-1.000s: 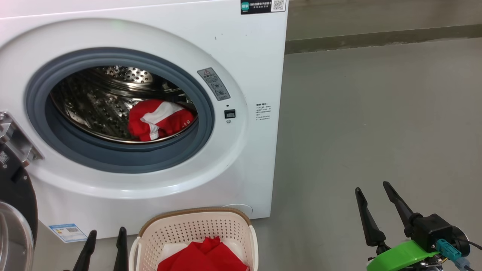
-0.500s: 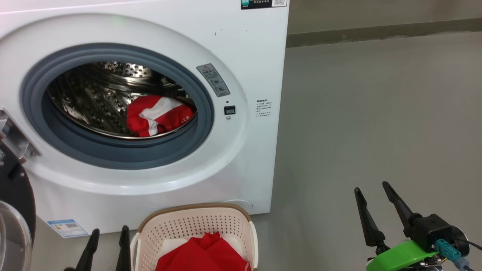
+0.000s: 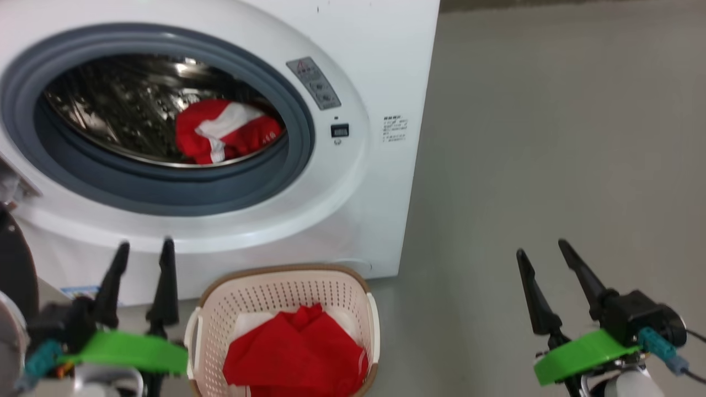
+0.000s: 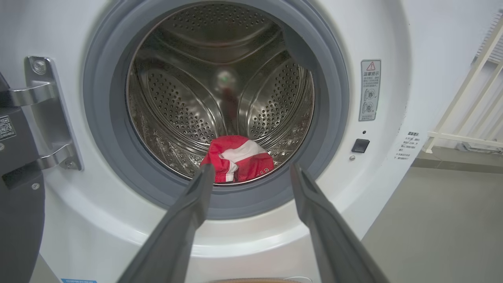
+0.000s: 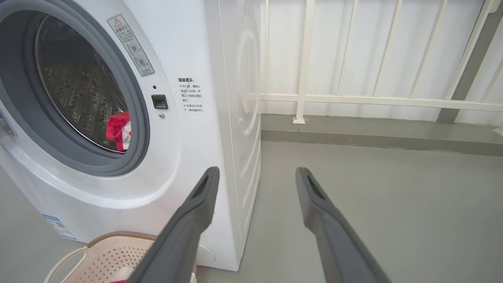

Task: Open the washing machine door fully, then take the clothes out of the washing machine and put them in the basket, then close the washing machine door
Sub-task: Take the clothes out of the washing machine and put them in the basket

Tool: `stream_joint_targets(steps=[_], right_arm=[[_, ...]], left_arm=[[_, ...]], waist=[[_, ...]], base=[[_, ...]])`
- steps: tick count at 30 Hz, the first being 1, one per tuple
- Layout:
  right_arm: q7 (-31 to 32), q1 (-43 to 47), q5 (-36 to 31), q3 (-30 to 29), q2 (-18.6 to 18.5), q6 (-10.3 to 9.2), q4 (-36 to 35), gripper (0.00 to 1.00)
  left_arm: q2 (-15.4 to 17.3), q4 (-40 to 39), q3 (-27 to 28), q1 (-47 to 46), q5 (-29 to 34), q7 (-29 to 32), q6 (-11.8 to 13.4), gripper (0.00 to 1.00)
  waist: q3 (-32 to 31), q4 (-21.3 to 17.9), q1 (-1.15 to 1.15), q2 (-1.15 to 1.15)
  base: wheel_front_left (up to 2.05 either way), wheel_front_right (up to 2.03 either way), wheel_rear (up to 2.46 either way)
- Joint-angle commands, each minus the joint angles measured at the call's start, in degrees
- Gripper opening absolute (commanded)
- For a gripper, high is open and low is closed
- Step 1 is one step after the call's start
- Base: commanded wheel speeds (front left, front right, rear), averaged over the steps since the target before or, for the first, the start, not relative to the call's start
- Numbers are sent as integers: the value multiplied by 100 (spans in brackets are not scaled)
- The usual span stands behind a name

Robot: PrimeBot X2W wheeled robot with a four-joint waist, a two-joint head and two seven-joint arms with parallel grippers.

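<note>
**Unloading half done**

Washing machine door [image 4: 17,220] hangs open at left, so the drum [image 4: 184,114] is reachable. Clothes [image 3: 226,129]: one piece low at the drum's front, another in the basket [image 3: 287,271], parked just below the opening for a short drop. Left tool [image 3: 145,243] released, empty, aimed inward; right tool [image 3: 541,247] released, idle above floor [image 3: 551,138].

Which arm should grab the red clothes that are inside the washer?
Left. The left pincer is open and pointing straight into the drum at the red clothes. The right pincer is open too, but off beside the washing machine, over the floor.
</note>
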Motion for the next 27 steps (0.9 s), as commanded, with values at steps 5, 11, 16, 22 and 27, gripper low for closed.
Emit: stream_joint_targets(steps=[5, 11, 16, 22, 27], right_arm=[[-36, -487, -54, 142, -74, 36, -215, 100], [-36, -712, -60, 194, -85, 36, -262, 100], [-36, -847, -51, 213, -86, 36, -301, 100], [-36, -1024, -50, 269, -83, 36, -358, 100], [-36, -1136, -34, 363, -94, 36, -369, 100]], left_arm=[[291, 481, 115, -1161, -188, -63, -107, 100], [440, 1191, -34, -2027, -266, -117, -153, 100], [597, 1785, -195, -2739, -333, -159, -174, 100], [822, 2324, -357, -3560, -504, -180, -180, 100], [1024, 2734, -596, -4147, -604, -185, -181, 100]], waist=[[799, 49, 0, 0], [1209, 7, 0, 0], [1563, -84, 0, 0], [1994, -221, 0, 0], [2291, -349, 0, 0]], base=[[0, 0, 0], [0, 0, 0], [0, 0, 0], [0, 0, 0], [0, 0, 0]])
